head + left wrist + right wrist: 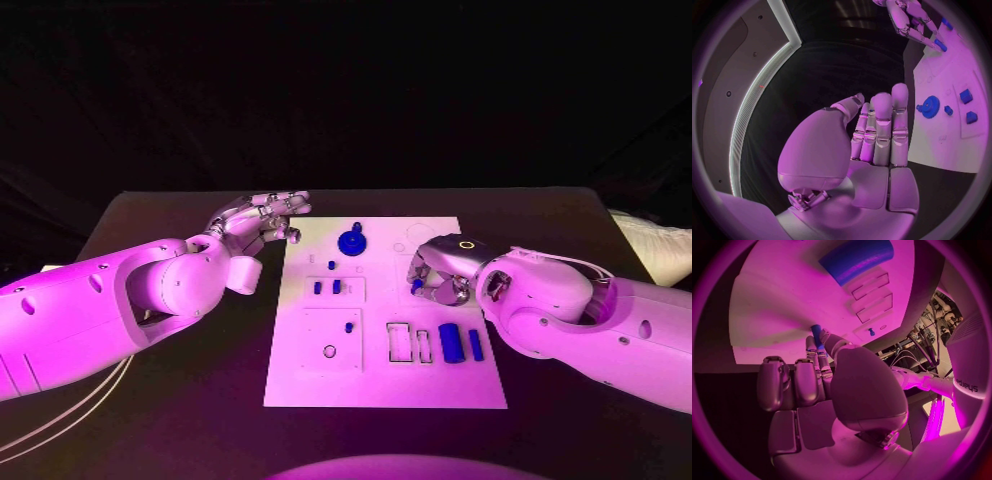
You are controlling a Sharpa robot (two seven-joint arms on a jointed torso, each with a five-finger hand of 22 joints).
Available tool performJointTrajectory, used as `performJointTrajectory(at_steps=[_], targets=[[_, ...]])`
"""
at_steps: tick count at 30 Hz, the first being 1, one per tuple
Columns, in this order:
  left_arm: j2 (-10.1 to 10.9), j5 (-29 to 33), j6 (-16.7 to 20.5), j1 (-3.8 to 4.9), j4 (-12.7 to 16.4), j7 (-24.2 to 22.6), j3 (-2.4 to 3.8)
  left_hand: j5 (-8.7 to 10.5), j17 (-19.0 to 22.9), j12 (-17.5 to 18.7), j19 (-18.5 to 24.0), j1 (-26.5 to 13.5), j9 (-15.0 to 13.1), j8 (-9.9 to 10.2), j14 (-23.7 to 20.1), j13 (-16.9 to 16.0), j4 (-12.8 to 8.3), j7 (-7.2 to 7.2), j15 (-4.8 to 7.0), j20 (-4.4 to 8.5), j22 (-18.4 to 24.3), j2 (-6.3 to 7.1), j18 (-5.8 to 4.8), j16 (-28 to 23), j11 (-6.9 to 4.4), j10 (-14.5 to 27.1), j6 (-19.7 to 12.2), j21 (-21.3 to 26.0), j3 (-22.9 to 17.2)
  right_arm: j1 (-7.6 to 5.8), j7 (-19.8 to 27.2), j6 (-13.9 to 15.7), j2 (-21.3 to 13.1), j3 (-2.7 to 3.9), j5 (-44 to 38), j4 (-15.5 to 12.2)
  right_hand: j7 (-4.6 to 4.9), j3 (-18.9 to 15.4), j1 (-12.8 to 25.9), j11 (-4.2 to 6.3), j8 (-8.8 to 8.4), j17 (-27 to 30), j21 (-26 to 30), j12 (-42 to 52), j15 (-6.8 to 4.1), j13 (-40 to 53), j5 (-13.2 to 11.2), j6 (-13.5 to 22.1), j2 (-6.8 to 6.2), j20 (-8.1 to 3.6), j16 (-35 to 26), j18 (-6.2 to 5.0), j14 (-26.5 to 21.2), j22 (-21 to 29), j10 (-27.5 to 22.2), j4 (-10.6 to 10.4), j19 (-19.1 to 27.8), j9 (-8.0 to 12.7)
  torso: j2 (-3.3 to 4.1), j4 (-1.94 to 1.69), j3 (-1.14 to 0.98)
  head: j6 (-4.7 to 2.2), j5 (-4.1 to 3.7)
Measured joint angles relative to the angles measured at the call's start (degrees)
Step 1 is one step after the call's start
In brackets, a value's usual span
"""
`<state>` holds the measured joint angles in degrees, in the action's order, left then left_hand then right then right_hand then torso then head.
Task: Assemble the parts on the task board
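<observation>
Right hand (437,272) is over the task board's (382,390) right edge pinching a small blue part (816,333) in its fingertips, left hand (260,222) hangs flat-fingered and holding nothing off the board's far left corner

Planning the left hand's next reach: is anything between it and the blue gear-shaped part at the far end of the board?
Nothing visible. The left hand hovers open beside the task board, and only bare board separates it from the gear-shaped part.
</observation>
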<state>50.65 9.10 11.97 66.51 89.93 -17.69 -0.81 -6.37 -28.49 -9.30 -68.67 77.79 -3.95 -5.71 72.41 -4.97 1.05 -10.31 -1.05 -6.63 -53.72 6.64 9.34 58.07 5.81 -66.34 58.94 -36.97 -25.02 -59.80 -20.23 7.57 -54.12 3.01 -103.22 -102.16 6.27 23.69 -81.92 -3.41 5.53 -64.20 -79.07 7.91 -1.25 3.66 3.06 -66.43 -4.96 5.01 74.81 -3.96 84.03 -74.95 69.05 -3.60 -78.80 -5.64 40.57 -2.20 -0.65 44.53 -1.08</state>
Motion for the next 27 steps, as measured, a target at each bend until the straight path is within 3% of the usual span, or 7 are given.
performJointTrajectory(at_steps=[6,18,23,27], targets=[[0.0,0.0,0.0,0.00,0.0,0.0,0.00,0.00,0.0,0.0,0.0,0.0,0.0,0.0,0.0,0.0,0.0,0.00,0.00,0.00,0.0,0.00,0.00,0.0,0.00,0.0,0.0,0.0,0.0,0.16,0.0,1.6,-0.4,-0.13,-0.2,-0.7,0.24,1.4,-0.5,-0.70,0.25,-0.4,-0.7,-0.2,0.00,0.3,-0.2,-0.6,-0.33,-0.11,0.2,0.00,0.0,0.0,0.7,1.4,-0.6,-0.5,-0.03,-0.01,0.00,0.02,-0.04],[-0.1,0.0,-0.1,-0.04,-0.1,0.1,0.00,0.00,0.2,-0.3,0.0,0.2,0.0,0.0,-0.2,0.0,-0.2,0.00,0.22,0.00,0.2,-0.22,0.00,0.0,0.00,0.0,0.0,0.0,0.2,-1.13,0.4,5.6,-2.8,0.59,2.2,-7.4,0.44,1.9,-0.6,-0.79,0.23,-0.5,-0.9,-0.3,0.00,0.4,-0.4,-0.8,-0.47,-0.09,0.4,0.01,0.0,0.0,0.8,1.6,-0.9,-0.7,-0.10,0.02,0.05,-0.21,-0.04],[-0.2,0.0,-0.2,-0.05,-0.1,0.1,0.00,0.00,0.2,-0.3,0.0,0.2,0.0,0.0,-0.2,0.0,-0.2,0.00,0.21,0.00,0.2,-0.22,0.00,0.0,0.00,0.0,0.0,0.0,0.2,-0.96,0.8,6.5,-0.9,0.66,3.8,-9.4,0.44,2.0,-0.6,-0.79,0.21,-0.5,-0.9,-0.4,0.01,0.4,-0.5,-0.7,-0.47,-0.09,0.4,0.01,0.0,0.0,0.8,1.7,-0.9,-0.6,-0.05,0.01,0.05,-0.25,0.19],[-0.3,-0.1,-0.2,-0.06,-0.1,0.1,0.00,0.00,0.2,-0.3,0.0,0.2,0.0,0.0,-0.2,0.0,-0.2,0.00,0.21,0.00,0.2,-0.22,0.00,0.0,0.00,0.0,0.0,0.0,0.2,-0.07,1.4,6.7,2.2,0.55,4.7,-10.2,0.48,2.2,-0.6,-0.79,0.19,-0.4,-0.8,-0.5,0.01,0.4,-0.2,-0.7,-0.47,-0.09,0.4,0.01,0.0,0.0,0.8,1.9,-0.9,-0.6,-0.04,-0.07,0.07,-0.14,0.48]])
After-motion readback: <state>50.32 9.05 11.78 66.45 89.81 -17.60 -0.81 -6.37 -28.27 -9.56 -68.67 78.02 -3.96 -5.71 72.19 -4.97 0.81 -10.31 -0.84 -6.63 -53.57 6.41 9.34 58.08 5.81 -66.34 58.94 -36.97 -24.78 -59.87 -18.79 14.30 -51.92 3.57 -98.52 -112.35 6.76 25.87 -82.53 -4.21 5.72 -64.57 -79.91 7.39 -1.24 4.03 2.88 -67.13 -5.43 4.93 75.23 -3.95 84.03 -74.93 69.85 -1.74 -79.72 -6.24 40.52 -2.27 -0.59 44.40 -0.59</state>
